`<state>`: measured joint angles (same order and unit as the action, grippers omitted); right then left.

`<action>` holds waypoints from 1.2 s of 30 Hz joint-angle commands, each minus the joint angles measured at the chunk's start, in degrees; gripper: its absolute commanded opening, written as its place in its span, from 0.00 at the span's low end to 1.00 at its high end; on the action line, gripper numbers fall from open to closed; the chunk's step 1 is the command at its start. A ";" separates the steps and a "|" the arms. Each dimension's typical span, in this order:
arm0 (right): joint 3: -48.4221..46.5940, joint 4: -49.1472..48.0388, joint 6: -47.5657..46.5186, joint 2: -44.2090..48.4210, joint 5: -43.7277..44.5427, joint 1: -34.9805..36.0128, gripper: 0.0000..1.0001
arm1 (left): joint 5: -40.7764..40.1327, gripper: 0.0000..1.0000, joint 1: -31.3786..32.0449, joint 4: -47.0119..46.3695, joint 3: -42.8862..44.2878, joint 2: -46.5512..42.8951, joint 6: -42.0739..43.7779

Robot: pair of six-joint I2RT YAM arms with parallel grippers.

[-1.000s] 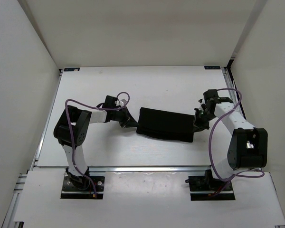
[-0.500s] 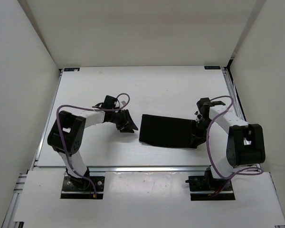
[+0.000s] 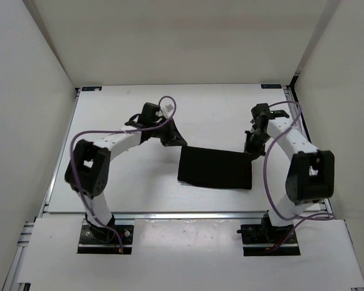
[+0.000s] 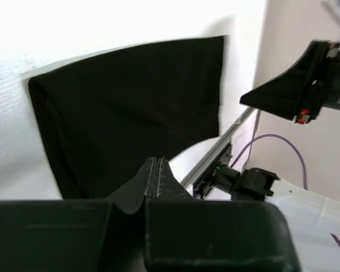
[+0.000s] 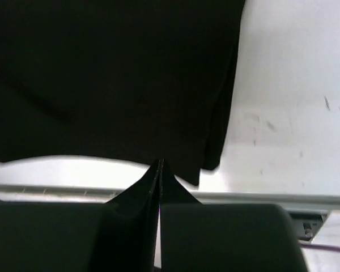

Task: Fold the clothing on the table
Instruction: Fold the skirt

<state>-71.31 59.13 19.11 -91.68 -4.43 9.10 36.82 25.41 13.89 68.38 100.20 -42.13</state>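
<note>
Lying flat, clothing (image 3: pixel 215 168), well inside table (image 3: pixel 139 189) edges

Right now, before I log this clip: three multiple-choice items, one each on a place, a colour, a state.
1. Where does the clothing lie on the table? A far left corner B near the middle C hanging off the near edge
2. Its colour? A white B red C black
3. How do the left gripper and right gripper stand? A both shut B both open C one open
Key: 1 B, between the grippers; 2 C, dark against the white table; 3 A, both wrist views show them closed tight.
</note>
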 commanded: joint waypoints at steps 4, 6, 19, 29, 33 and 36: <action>-1.99 -6.31 1.45 -10.70 1.61 -0.05 0.00 | -0.69 0.00 2.80 -5.98 -1.14 9.74 -4.90; -1.99 -6.93 1.62 -12.47 1.35 0.47 0.00 | -2.97 0.00 3.16 -4.85 -3.33 11.06 -3.59; -17.35 -5.43 -0.13 -28.45 -2.95 5.74 0.00 | -16.69 0.00 -2.02 -0.71 -14.67 2.72 3.37; -17.31 -12.46 -3.12 -18.99 -9.01 3.92 0.46 | -15.38 0.00 -4.76 0.53 -14.59 0.78 4.07; -6.77 -15.35 -4.34 -13.54 -9.81 0.14 0.51 | -14.15 0.00 -4.14 0.87 -14.41 0.69 3.98; -0.26 -17.90 -4.70 -10.63 -11.56 -1.90 0.51 | -14.49 0.00 -4.49 1.23 -13.45 0.87 4.07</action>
<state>-76.44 43.97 15.88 -103.94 -13.10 8.40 23.57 20.84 13.06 54.57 103.26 -39.42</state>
